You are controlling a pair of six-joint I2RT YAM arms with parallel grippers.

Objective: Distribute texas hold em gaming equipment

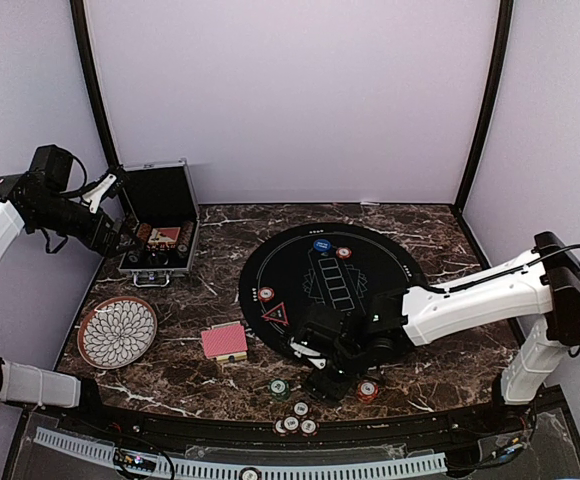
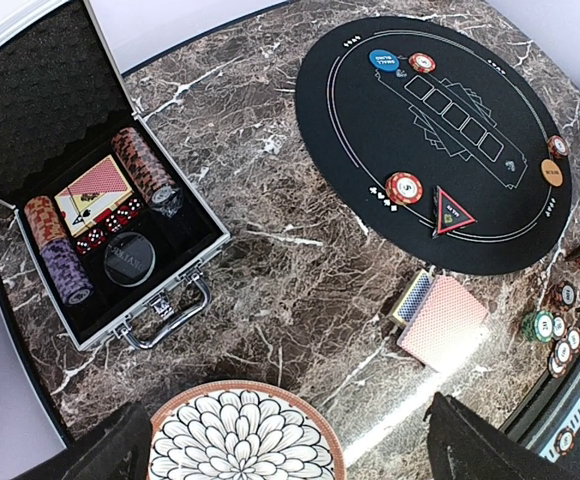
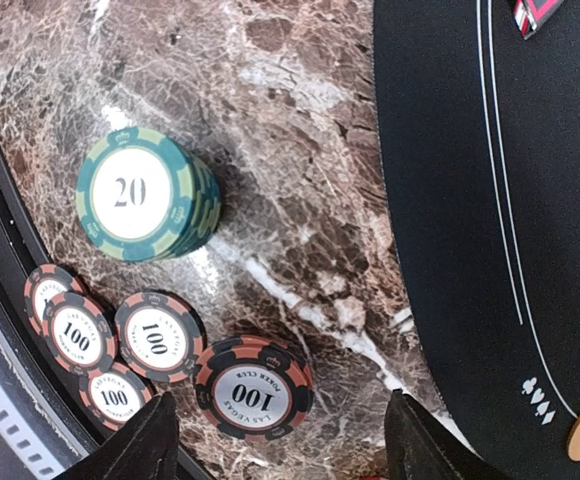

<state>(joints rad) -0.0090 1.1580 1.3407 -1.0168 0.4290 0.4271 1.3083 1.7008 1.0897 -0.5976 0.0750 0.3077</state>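
Observation:
My right gripper [image 1: 333, 378] [image 3: 280, 450] is open and low over the marble near the front edge. A small stack of black-and-red 100 chips [image 3: 253, 388] lies between its fingers. A green 20 chip stack [image 3: 140, 195] [image 1: 280, 388] and four more 100 chips [image 3: 155, 335] lie beside it. A red chip [image 1: 368, 390] sits to the right. The red-backed card deck [image 1: 224, 341] [image 2: 440, 320] lies left of the black mat [image 1: 370, 262]. On the mat are a blue disc [image 1: 321, 244], red chips [image 1: 343, 253], a red triangle [image 1: 275, 313] and an orange disc [image 2: 552, 172]. My left gripper [image 1: 120, 238] [image 2: 290, 455] is open and empty, high above the table.
An open silver case [image 1: 158, 262] [image 2: 170, 300] at the back left holds chip stacks [image 2: 142, 165], cards and dice. A white-patterned round plate [image 1: 117, 331] [image 2: 245, 435] lies at the front left. A black rail [image 1: 170, 415] runs along the front edge.

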